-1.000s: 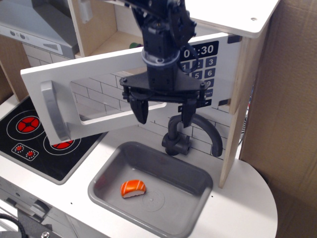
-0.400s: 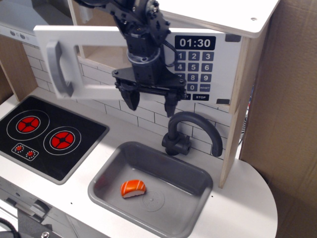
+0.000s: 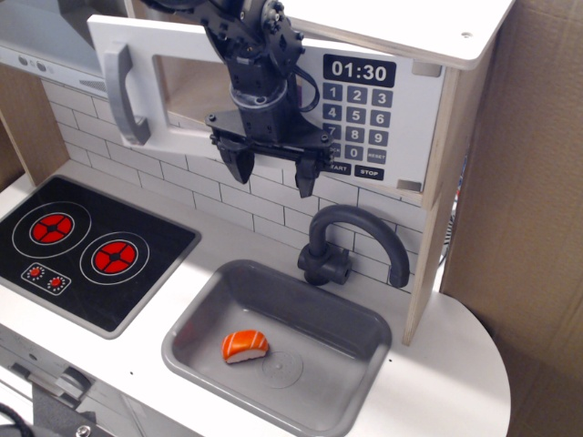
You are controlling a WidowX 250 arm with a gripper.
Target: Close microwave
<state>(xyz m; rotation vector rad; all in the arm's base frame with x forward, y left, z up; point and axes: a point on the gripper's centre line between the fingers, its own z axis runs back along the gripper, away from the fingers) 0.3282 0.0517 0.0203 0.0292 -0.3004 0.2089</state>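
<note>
The microwave [image 3: 401,100] is a pale plywood box with a black keypad reading 01:30. Its white door [image 3: 196,114] with a grey bar handle [image 3: 125,91] and a clear window stands still ajar, angled out from the box at the handle side. My black gripper [image 3: 273,171] hangs in front of the door's lower edge, just left of the keypad. Its two fingers point down, spread apart and hold nothing. The arm hides part of the window.
A black hob with red rings [image 3: 86,250] lies at the left. A grey sink [image 3: 364,328] holds an orange and white sushi piece [image 3: 245,346]. A dark curved faucet [image 3: 351,246] stands just below my gripper. A grey range hood [image 3: 46,32] is at the top left.
The door has swung from wide open over the hob back towards the microwave box. My gripper has moved back and up with it, staying open.
</note>
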